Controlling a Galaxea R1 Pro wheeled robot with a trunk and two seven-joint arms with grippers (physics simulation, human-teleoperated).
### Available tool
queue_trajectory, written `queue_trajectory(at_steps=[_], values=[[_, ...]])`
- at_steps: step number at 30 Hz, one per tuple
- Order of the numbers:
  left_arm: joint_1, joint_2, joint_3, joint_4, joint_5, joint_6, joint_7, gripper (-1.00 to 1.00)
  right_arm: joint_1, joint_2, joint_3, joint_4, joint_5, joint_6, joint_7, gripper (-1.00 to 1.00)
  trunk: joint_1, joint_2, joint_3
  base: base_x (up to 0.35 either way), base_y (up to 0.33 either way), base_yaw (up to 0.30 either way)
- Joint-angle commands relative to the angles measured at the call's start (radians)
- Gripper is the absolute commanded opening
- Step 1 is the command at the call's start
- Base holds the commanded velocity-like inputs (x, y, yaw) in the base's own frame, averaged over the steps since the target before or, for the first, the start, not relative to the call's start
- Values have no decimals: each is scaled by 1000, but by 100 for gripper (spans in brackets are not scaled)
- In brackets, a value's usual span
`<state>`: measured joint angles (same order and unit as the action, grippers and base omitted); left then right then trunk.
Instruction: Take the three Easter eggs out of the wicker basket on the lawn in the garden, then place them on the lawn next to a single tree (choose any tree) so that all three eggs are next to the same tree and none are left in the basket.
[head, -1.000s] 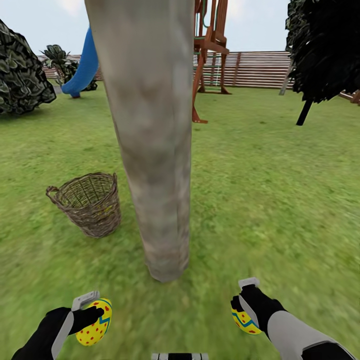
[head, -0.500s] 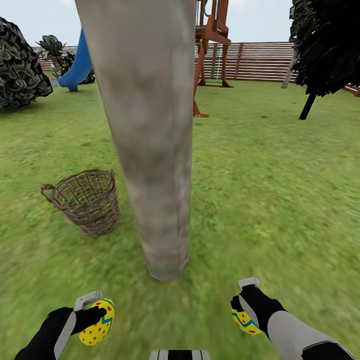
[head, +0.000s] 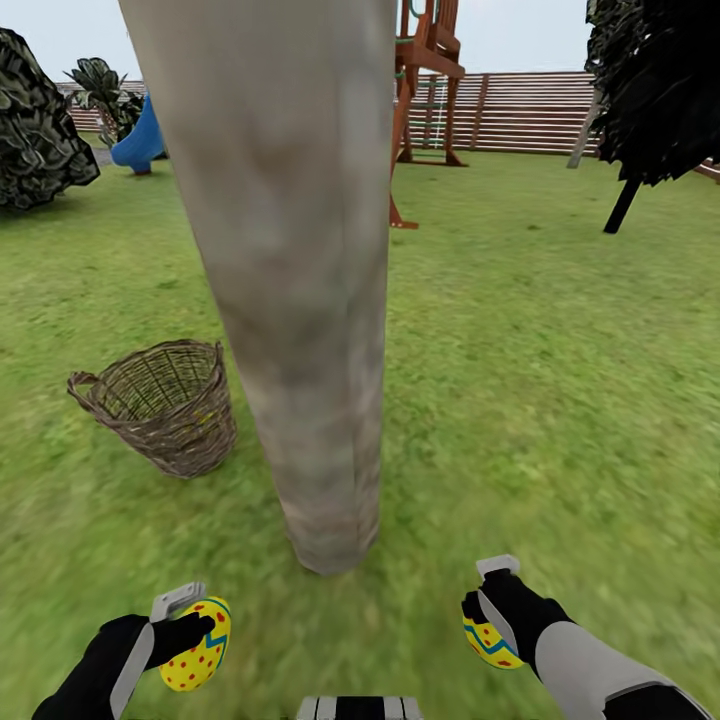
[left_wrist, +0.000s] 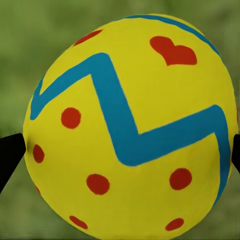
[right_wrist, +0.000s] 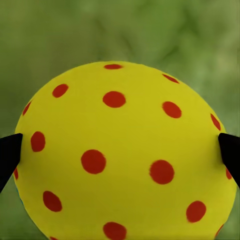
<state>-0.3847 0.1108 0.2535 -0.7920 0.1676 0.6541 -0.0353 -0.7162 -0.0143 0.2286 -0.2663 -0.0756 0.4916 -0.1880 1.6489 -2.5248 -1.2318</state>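
Head view: the pale grey-brown tree trunk (head: 300, 300) fills centre frame, the brown woven wicker basket (head: 160, 405) at middle left, perhaps hiding an egg. Left tool (head: 185, 625) clamps a yellow red-dotted egg (head: 196, 658) at lower left; right tool (head: 488, 600) clamps another yellow egg (head: 487, 640) at lower right.

Left wrist view: the zigzag-banded egg (left_wrist: 130, 130) sits between dark fingertips (left_wrist: 10, 155).

Right wrist view: the dotted egg (right_wrist: 125, 155), pinched likewise, could roll off across the green lawn (right_wrist: 120, 30) if released high.

Left claw (head: 190, 628) and right claw (head: 487, 608) each clamp an egg.
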Motion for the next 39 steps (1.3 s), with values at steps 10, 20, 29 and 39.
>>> queue_trajectory(at_steps=[10,20,29,39], values=[[0,0,3,-1,3,6,-3,-100,0,0,8,-2,-8,5,-5,-100,4,-3,-40,0,0,0],[0,0,3,-1,3,6,-3,-100,0,0,8,-2,-7,5,-5,-100,8,-5,-74,0,0,0],[0,2,5,86,8,8,-3,-100,0,-4,5,-4,-9,4,-7,-100,9,-5,-78,0,0,0],[0,1,6,79,10,7,-3,-100,0,-2,7,-2,-7,4,-7,-100,9,-5,-78,0,0,0]])
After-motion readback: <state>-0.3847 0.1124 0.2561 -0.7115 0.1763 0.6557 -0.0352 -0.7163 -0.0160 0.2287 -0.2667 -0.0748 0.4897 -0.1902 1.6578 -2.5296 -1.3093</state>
